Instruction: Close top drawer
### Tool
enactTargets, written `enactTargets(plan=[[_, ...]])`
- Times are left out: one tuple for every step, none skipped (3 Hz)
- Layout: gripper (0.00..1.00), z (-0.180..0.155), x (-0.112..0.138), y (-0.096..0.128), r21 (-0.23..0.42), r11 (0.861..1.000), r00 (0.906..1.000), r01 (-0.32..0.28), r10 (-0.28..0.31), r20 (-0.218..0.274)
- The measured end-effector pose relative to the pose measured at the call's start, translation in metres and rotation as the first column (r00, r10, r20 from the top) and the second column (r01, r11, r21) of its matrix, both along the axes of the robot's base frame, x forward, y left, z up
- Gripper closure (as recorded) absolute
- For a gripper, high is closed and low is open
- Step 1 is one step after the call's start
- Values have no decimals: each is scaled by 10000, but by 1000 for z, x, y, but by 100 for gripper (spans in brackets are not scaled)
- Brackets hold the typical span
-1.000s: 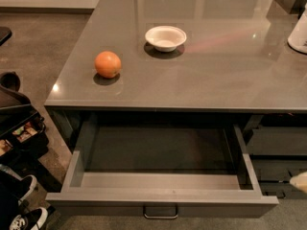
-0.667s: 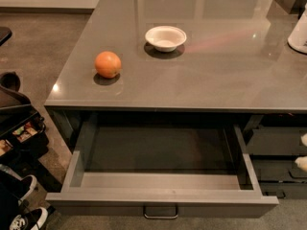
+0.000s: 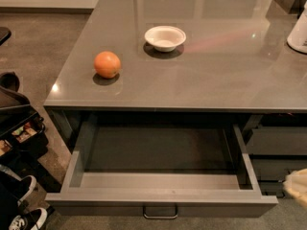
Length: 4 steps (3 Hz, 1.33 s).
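Note:
The top drawer [image 3: 158, 195] is a wide, shallow dark-grey drawer, pulled far out from under the grey counter [image 3: 211, 75]. Its inside looks empty. Its flat front faces me at the bottom of the view, with a small metal loop handle [image 3: 160, 212] in the middle. My gripper [image 3: 296, 187] shows only as a pale blurred shape at the right edge, just right of the drawer's front right corner and apart from it.
An orange [image 3: 107, 64] and a white bowl [image 3: 165, 37] sit on the counter. A white appliance [image 3: 298, 32] stands at the counter's right edge. The neighbouring right-hand drawer fronts [image 3: 278, 147] are shut. Bags and shoes [image 3: 19, 214] lie on the floor at left.
The pale gripper shape at the right edge rose a little, then came back down beside the drawer's front corner. The drawer has not moved.

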<state>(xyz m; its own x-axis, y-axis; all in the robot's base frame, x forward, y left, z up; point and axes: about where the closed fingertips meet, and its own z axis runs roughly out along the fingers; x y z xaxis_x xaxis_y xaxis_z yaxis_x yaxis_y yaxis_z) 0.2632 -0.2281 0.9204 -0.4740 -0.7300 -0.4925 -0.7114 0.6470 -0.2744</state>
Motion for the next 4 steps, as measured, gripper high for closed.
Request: enactTargets(plan=[[100,-74,1,7,1665,9857,9992,247,-193,-341],[100,-104,-12,20,2503,9670,9958,484,-272,-875],[100,-104,-12,20,2509,9668,9957,493,-279,-882],[100,-133,-18,15,3209,9425,9931,932,-648,-980]])
